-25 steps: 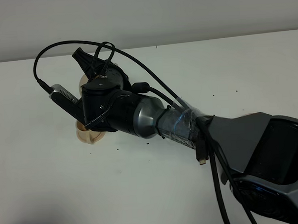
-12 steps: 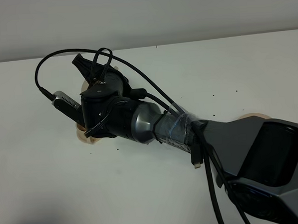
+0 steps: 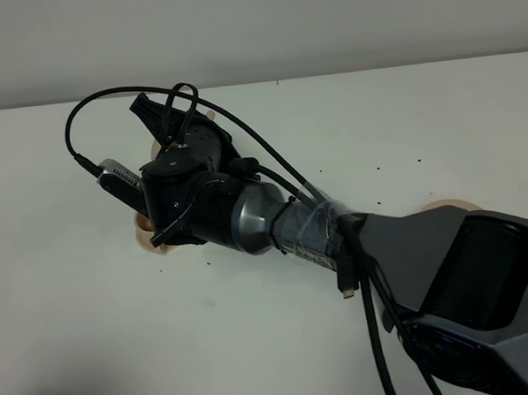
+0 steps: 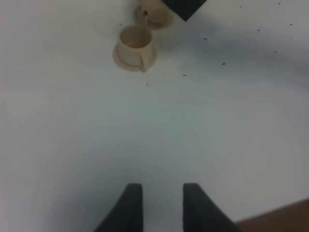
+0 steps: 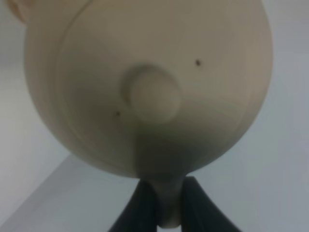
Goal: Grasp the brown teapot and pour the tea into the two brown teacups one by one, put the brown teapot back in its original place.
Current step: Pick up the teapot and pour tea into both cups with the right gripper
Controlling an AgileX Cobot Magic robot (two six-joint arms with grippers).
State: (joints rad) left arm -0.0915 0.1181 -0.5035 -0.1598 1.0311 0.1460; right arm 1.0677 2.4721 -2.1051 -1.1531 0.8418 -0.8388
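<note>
Above the white desk (image 4: 193,121), the one brown teapot (image 5: 145,87) hangs by its straight handle in the clamped right hand (image 5: 166,203), over the far teacup (image 4: 153,13); so thin a pinch could let it swivel and spill tea. The left hand (image 4: 161,200) hovers apart, fingers spread, empty. Count: one teapot, one plate (image 3: 450,205), two teacups (image 4: 135,44), two saucers (image 4: 118,55).

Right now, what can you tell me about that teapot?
The teapot is pale tan and matte, clay by its look, with a round squat body and a lid topped by a round knob. A few dark specks mark it. The right claw is shut on its straight handle; nothing else is seen touching it. Its lid faces the wrist camera. From the high camera the arm hides it almost wholly, so its spout and tilt cannot be made out.
</note>
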